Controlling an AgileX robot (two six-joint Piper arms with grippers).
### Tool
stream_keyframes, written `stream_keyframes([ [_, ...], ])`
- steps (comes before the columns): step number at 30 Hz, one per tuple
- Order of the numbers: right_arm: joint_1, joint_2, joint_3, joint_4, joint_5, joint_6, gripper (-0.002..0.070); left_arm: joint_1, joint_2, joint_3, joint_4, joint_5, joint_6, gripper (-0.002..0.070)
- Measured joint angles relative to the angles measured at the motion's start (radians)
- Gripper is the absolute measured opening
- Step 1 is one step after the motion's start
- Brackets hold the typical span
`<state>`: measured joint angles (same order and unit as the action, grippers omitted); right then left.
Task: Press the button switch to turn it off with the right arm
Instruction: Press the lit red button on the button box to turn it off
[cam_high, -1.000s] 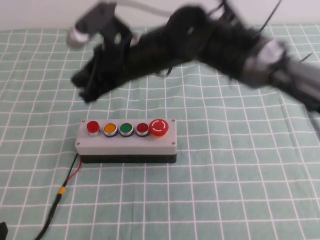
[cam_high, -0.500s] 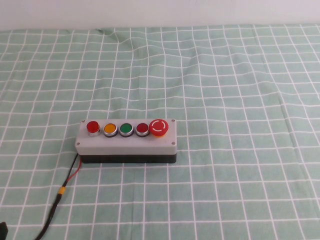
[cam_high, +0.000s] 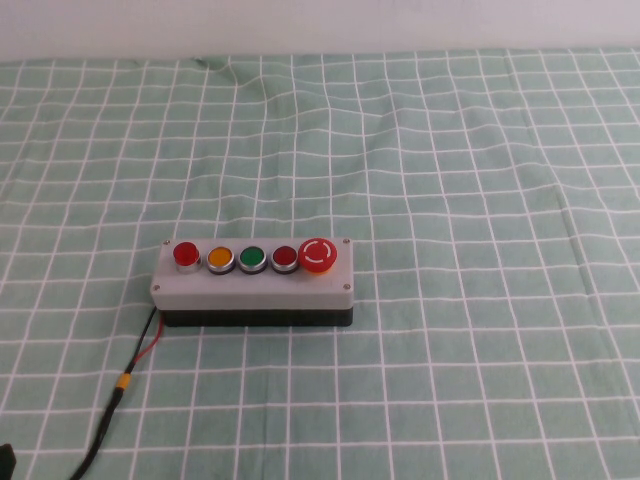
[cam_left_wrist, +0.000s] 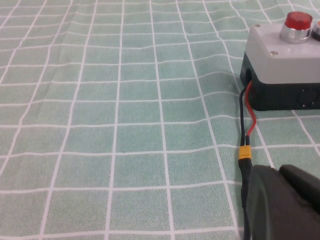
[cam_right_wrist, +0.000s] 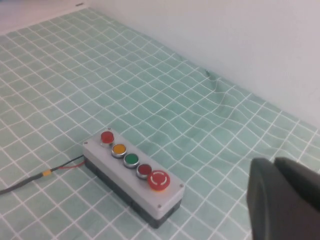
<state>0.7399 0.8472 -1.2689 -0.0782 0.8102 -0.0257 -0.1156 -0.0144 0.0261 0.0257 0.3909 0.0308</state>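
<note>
Low at the left of the desk, the left hand is near the red-and-black cable; the button switch box sits mid-desk (five buttons in a row); the right hand hangs high, well apart. Neither hand's grip can be told.

I'm seeing the left gripper only as a dark bulk cut off at its wrist view's edge, low over the cloth, hiding the cable's far run. The button box is running off that same view just past its red button. The right gripper is showing as a cropped dark bulk too, high above the cloth. A dark scrap at the high view's corner is too cropped to name.
</note>
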Motion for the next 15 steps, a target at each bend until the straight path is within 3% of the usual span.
stream_keyframes([
  [7, 0.000, -0.322, 0.441, -0.002, -0.158, 0.031, -0.0012, 0.000, 0.000, 0.000, 0.000, 0.000, 0.000, -0.0003],
  [15, 0.000, -0.495, 0.617, 0.000, -0.226, 0.039, -0.0013, 0.000, 0.000, 0.000, 0.000, 0.000, 0.000, -0.0003],
])
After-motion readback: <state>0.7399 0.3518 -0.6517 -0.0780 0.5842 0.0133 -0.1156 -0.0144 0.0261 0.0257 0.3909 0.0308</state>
